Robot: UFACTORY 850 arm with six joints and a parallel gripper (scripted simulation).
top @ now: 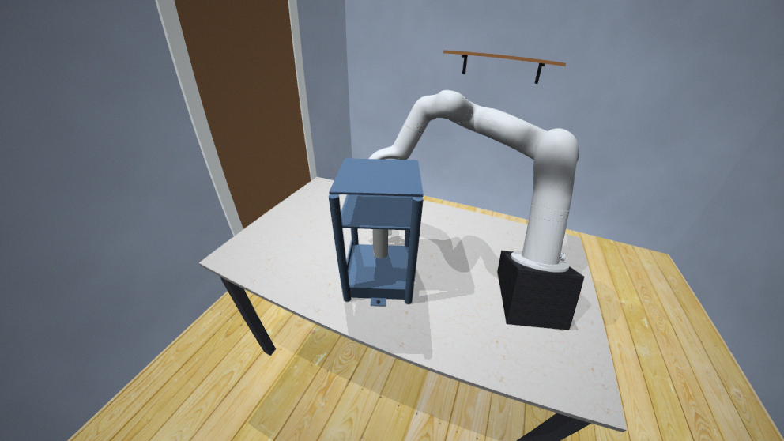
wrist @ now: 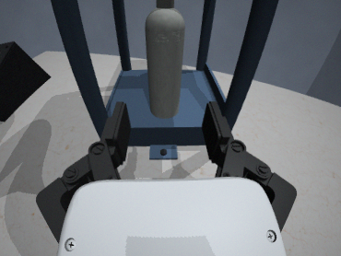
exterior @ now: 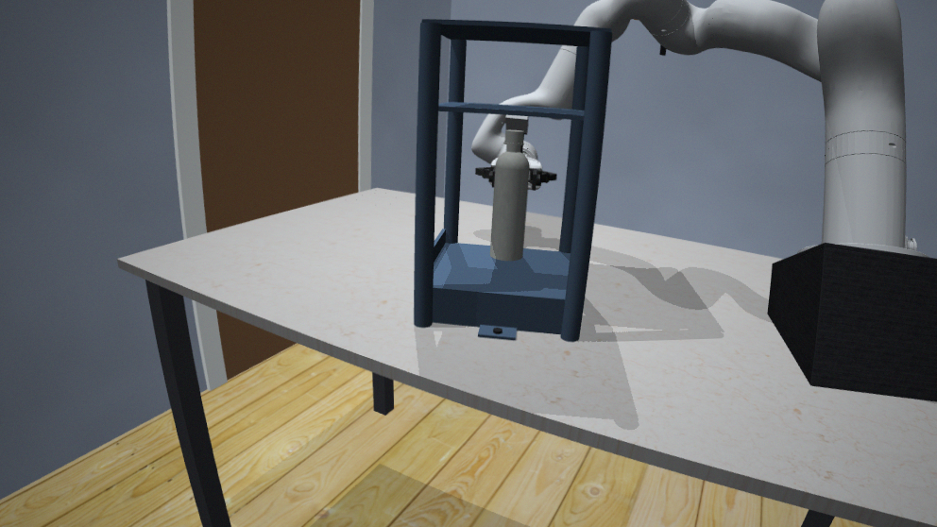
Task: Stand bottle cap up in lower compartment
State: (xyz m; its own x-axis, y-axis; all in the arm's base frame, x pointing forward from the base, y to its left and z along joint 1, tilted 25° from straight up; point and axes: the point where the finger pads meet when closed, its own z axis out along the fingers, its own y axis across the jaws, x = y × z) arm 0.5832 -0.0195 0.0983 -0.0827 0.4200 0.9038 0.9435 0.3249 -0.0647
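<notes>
The grey bottle (exterior: 509,203) stands upright, cap up, on the blue floor of the lower compartment of the dark blue shelving unit. It also shows in the top view (top: 379,243) and in the wrist view (wrist: 166,58). My gripper (wrist: 166,113) is open and empty. It is outside the unit, level with the bottle's body, and its fingers stand clear of the bottle. In the exterior view the gripper (exterior: 515,176) is partly hidden behind the bottle. In the top view the unit (top: 376,228) hides it.
The unit's four posts frame the compartment on both sides of the bottle. A small tab (exterior: 496,331) sticks out from the unit's base onto the table. The arm's black pedestal (top: 540,293) stands to the right. A brown door and a wall shelf (top: 504,57) are behind.
</notes>
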